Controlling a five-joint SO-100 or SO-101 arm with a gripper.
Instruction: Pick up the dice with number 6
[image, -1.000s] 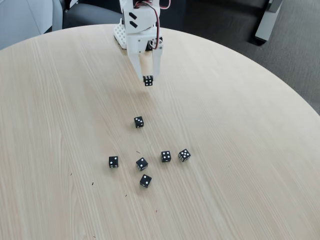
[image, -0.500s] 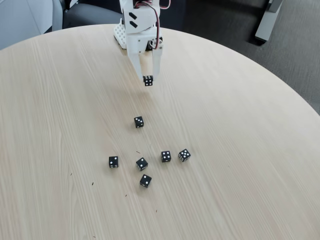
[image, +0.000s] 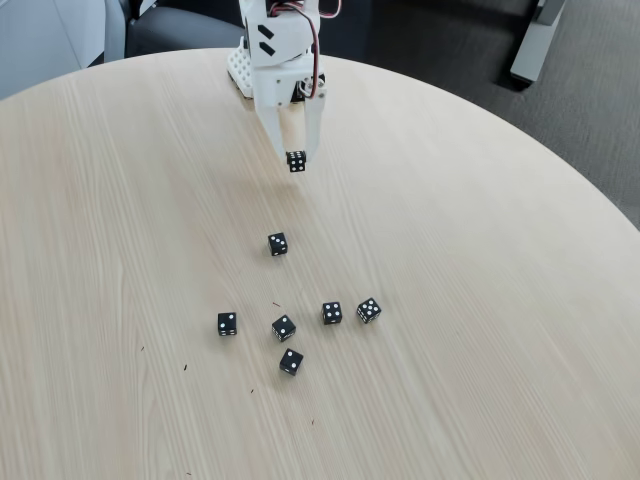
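Nothing has moved since the earlier frames: my claw (image: 296, 160) hangs in the same spot and every die on the table lies where it lay. Fixed view, looking down across a round pale wooden table (image: 480, 300) toward my white arm at its far edge. My two white fingers point straight down and are closed on a small black die with number 6 (image: 296, 161), pinched at the very tips; the face turned toward the camera shows what looks like six white pips, though they are small. A soft shadow on the wood beneath suggests the die hangs clear of the table rather than resting on it. So the task's die lies directly between my fingertips, neither to one side nor below them. Taking that held die as the landmark: one lone die (image: 277, 243) sits nearer the camera, almost straight below it in the picture and well apart. Farther toward the camera again lies a loose cluster of five dice (image: 284, 328), spread left and right of that same line, none touching another. I judge the pick as good as done; what is left depends only on keeping the pinch steady.
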